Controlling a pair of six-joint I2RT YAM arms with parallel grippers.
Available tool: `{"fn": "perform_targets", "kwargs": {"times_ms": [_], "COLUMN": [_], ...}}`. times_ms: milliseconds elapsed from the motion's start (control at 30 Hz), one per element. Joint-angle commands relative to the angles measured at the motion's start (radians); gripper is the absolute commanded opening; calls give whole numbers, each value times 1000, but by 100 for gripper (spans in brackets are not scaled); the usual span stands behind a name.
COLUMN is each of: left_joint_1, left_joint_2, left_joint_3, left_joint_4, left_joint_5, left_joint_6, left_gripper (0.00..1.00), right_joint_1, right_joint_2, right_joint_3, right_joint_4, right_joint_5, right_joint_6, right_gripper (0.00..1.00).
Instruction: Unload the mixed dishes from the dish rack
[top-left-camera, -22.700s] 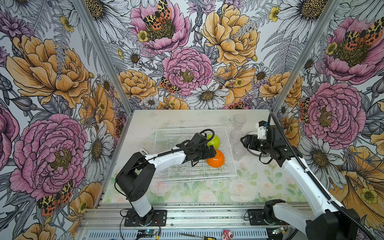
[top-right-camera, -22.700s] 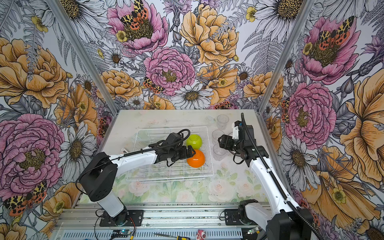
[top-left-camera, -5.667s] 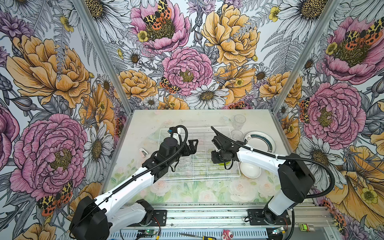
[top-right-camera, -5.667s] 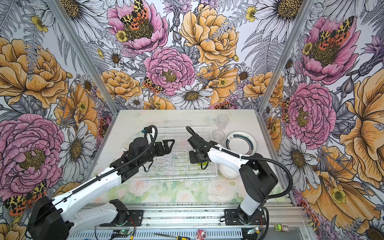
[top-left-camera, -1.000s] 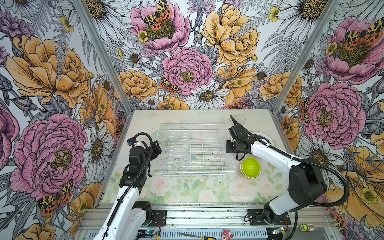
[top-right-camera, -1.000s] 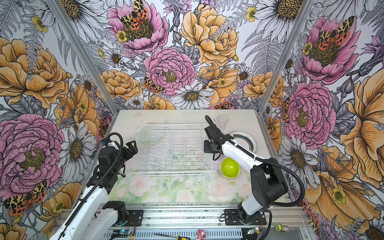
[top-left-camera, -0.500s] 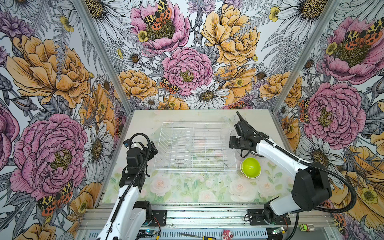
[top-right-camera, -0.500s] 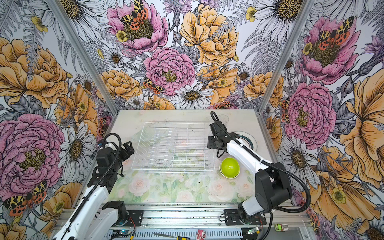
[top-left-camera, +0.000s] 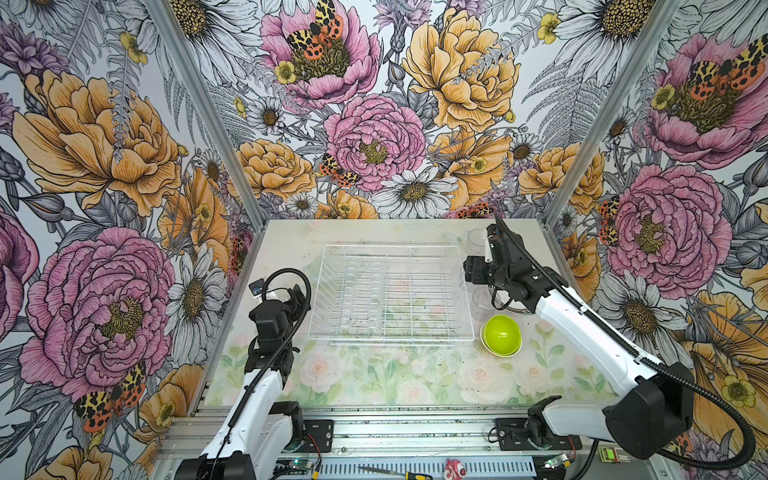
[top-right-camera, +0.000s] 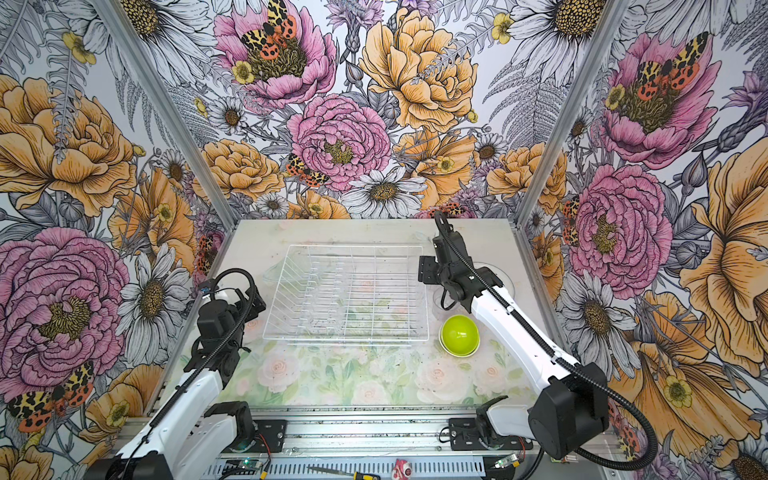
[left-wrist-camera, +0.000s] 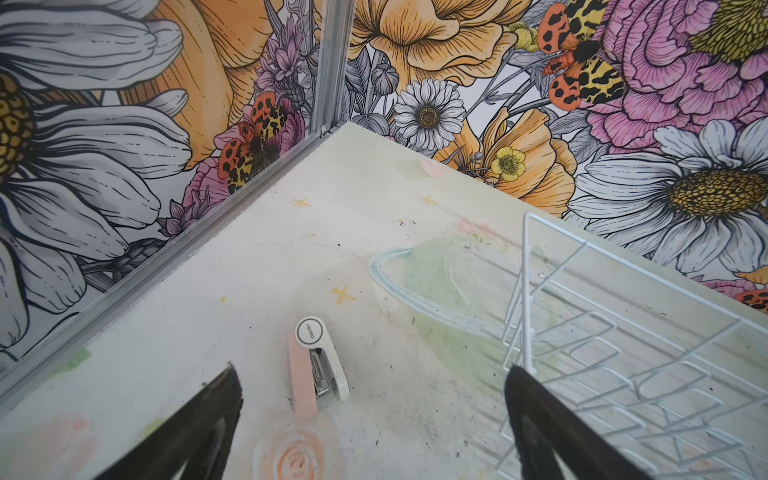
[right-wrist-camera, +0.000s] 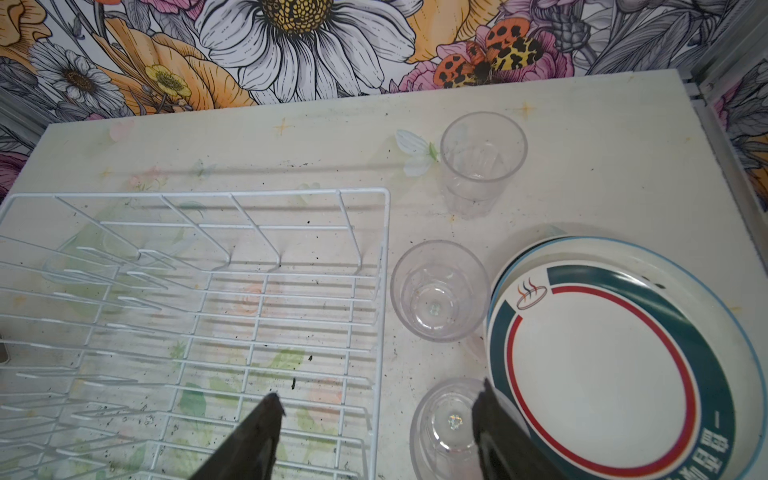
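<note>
while the dish rack (top-left-camera: 390, 291) stands bare, tumblers (right-wrist-camera: 440, 291) sit beside.

Bright floral-print walls (top-left-camera: 374, 124), aluminium corner posts (top-left-camera: 210, 120), pale rose-patterned tabletop (top-left-camera: 374, 382)

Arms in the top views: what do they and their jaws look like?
The left arm and right arm match: glossy white link shells, black joints and wrists, each trailed by a black corrugated cable looping off the arm. In the wrist views the jaws are matte black, tapering to points.
</note>
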Motion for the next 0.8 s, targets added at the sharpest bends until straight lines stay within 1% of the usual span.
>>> {"fn": "perform_targets", "kwargs": {"times_ms": [0, 133, 200, 300, 400, 433, 567, 667, 767], "left_joint_1": [11, 13, 15, 14, 14, 14, 15, 16, 18], "left_joint_2": [84, 235, 309, 385, 447, 463, 507, 518, 528], "left_joint_3": [-13, 55, 84, 107, 116, 120, 147, 150, 150], "left_joint_4": [207, 240, 263, 307, 358, 370, 355, 383, 408], "left_joint_5": [-9, 9, 64, 92, 104, 108, 122, 125, 125], "left_joint_6": [63, 77, 83, 80, 78, 79, 92, 138, 156], "left_gripper": [99, 99, 99, 99, 99, 99, 99, 99, 99], "right_joint_1": [-23, -73, -93, -133, -184, -201, -284, -325, -354], "right_joint_2": [-54, -104, -145, -187, -191, -193, -222, -260, -285], "right_joint_3": [-51, -111, -166, -249, -316, -351, -541, -660, -742], "right_joint_4": [108, 200, 275, 368, 437, 476, 737, 854, 924], "right_joint_5": [0, 43, 64, 101, 163, 180, 238, 316, 398], "right_joint_6": [-43, -61, -67, -73, -74, -83, -113, -144, -138], "right_gripper": [73, 74, 74, 74, 74, 74, 73, 74, 74]}}
